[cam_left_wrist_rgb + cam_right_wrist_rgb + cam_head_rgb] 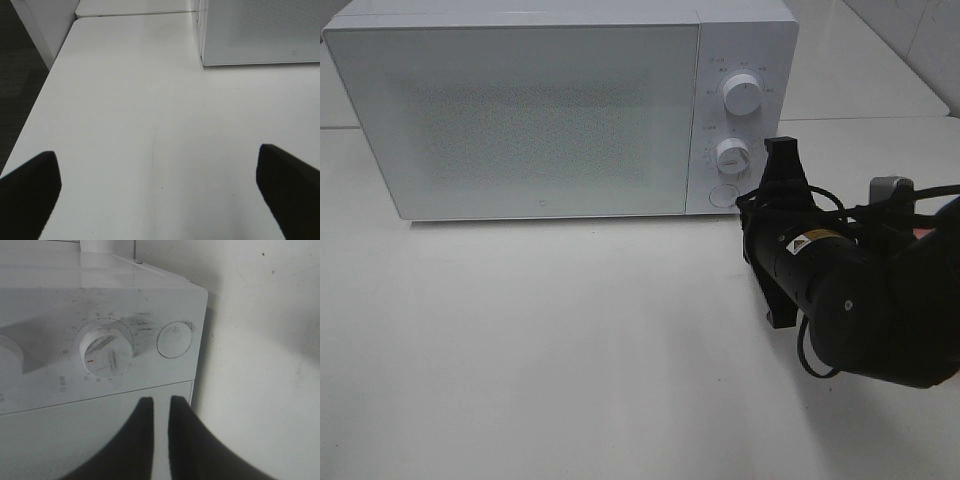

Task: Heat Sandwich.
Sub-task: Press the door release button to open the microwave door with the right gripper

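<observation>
The sandwich is out of view in every frame. The white microwave (pixel 520 110) stands at the back of the table with its door closed; it also shows in the left wrist view (pixel 260 30) and the right wrist view (pixel 50 385). My right gripper (pixel 781 150) is just off the right edge of the control panel, level with the round button (pixel 733 155). In the right wrist view its fingertips (pixel 161 407) are almost together and hold nothing, a short way from the lower knob (pixel 105 352) and the round button (pixel 174 339). My left gripper (pixel 156 152) is open and empty over bare table.
The upper knob (pixel 741 96) sits above the lower one, and the round button (pixel 723 195) below it. The white table (pixel 570 340) spreads out in front of the microwave. Its left edge (pixel 37 100) drops to a dark floor. A second table abuts behind.
</observation>
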Tool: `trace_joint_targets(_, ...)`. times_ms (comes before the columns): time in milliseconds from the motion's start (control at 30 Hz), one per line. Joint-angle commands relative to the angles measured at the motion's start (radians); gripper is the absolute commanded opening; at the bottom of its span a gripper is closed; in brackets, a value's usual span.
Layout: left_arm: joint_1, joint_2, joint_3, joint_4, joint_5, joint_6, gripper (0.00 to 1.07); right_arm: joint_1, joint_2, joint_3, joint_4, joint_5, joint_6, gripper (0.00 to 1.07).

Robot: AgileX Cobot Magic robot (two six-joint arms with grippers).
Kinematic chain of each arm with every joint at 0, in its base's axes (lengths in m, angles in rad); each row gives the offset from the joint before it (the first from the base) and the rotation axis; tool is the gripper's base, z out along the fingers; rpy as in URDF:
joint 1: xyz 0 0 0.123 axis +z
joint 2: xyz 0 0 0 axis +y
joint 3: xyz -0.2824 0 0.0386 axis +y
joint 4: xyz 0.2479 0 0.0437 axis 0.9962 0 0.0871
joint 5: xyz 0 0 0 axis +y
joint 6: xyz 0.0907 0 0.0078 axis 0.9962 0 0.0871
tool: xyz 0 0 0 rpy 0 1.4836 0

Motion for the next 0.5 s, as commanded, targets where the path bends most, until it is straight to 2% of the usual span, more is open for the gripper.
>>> trace_joint_targets(33, 0.001, -0.026, 0.002, 0.001, -0.006, -0.007, 1.0, 0.004, 0.001, -0.004, 0.015, 0.009, 0.014, 0.0)
trace_joint_targets(367, 0.001, -0.026, 0.002, 0.001, -0.006, -0.007, 1.0, 0.0, 0.005, -0.005, 0.02, 0.057, 0.045, 0.0)
trace_joint_targets(500, 0.001, -0.026, 0.002, 0.001, -0.006, -0.007, 1.0, -0.023, 0.043, -0.026, -0.022, 0.072, 0.056, 0.0)
